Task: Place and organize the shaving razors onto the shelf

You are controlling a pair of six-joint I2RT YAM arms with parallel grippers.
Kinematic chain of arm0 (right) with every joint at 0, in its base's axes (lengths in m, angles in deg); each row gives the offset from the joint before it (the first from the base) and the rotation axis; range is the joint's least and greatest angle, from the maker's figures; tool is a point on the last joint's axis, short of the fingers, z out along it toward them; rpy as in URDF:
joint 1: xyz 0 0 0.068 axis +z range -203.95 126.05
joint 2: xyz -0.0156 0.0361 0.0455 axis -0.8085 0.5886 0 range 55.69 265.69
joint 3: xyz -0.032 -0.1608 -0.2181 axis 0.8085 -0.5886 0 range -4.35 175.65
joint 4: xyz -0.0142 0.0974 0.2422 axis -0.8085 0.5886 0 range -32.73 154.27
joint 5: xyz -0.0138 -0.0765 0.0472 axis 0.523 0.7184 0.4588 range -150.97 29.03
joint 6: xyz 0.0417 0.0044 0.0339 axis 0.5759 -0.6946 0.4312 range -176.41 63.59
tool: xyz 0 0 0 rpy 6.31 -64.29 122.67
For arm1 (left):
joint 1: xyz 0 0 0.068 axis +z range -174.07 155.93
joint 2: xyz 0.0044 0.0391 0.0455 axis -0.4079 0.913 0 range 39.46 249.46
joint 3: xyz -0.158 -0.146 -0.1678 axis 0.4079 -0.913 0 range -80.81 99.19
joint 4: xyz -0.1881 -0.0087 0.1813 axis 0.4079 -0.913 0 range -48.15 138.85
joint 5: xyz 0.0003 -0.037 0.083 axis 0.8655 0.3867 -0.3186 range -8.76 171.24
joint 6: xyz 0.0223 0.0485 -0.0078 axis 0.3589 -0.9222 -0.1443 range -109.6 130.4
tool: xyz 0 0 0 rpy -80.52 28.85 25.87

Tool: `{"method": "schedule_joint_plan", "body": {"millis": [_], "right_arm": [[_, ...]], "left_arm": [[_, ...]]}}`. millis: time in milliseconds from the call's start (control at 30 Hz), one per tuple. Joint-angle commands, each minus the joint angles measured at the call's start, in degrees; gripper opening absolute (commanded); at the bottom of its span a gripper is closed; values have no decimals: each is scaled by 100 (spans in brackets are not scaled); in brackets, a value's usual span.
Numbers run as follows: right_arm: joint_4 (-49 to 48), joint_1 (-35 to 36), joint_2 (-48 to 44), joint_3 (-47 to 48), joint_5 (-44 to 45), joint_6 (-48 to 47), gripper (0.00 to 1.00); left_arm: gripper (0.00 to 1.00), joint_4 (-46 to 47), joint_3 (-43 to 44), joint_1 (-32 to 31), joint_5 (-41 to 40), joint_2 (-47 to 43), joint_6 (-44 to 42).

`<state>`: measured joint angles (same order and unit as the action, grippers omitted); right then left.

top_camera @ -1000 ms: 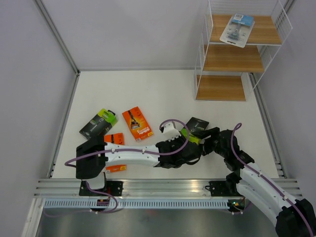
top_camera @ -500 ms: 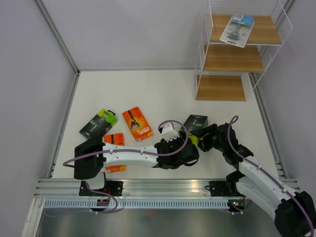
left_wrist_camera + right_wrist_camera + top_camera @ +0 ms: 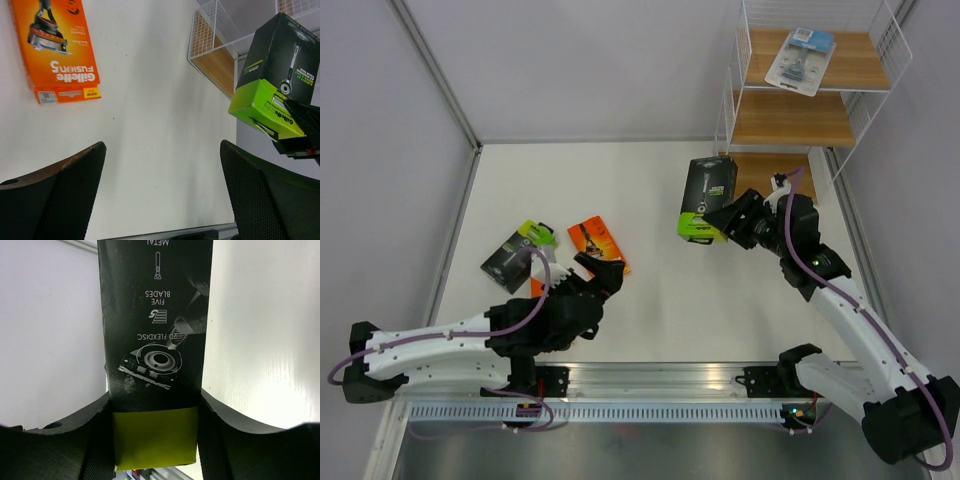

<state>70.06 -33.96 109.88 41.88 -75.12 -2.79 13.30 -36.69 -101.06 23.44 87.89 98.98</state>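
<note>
My right gripper [image 3: 732, 222] is shut on the lime-green end of a black razor box [image 3: 708, 196], which hangs in the air just left of the shelf [image 3: 790, 120]. The right wrist view shows that box [image 3: 155, 335] wedged between both fingers [image 3: 65, 450]. My left gripper [image 3: 601, 272] stands open with nothing in it, over the near end of an orange razor card [image 3: 590, 238]. The left wrist view shows the card [image 3: 55, 50] ahead on the left and the lifted box [image 3: 277, 75] at the right. A second black box [image 3: 518, 252] lies at the left. A blister pack [image 3: 800, 60] rests on the top board.
A second orange card [image 3: 536, 288] is mostly covered by my left arm. The shelf's middle board [image 3: 790, 118] and bottom board [image 3: 770, 180] carry nothing. Grey walls enclose the table, and an aluminium rail [image 3: 640, 385] runs along the near edge.
The left gripper opened and drew back to the left. The right arm, holding the box, lifted it up and back toward the shelf.
</note>
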Motion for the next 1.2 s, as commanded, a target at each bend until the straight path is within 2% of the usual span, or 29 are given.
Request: {"method": "schedule_joint_plan", "body": {"millis": [0, 133, 300, 500, 600, 833, 1000, 1167], "right_arm": [[-287, -450, 319, 692, -755, -695, 17], [108, -1057, 600, 1377, -1219, -1038, 18], [-505, -2155, 829, 1283, -2125, -530, 18], [-796, -2446, 935, 1370, -2346, -528, 18], [-621, -2596, 1014, 1668, -2347, -835, 17], [-314, -3009, 1181, 2249, -2434, -880, 16], [-146, -3228, 1172, 2012, -2276, -924, 16], [-576, -3554, 1348, 1845, -2224, -757, 13]], "left_arm": [[100, -215, -307, 0, -390, -517, -586], [100, -233, -439, 0, -504, -1027, -1087], [100, -251, -509, 9, -627, -1283, -1369], [100, -268, -527, 0, -495, -1265, -1404], [100, -268, -545, 0, -487, -1213, -1387], [100, -277, -501, 0, -469, -1195, -1483], [100, -277, -545, 0, -487, -1335, -1562], [99, -330, -501, 0, -487, -1502, -1844]]}}
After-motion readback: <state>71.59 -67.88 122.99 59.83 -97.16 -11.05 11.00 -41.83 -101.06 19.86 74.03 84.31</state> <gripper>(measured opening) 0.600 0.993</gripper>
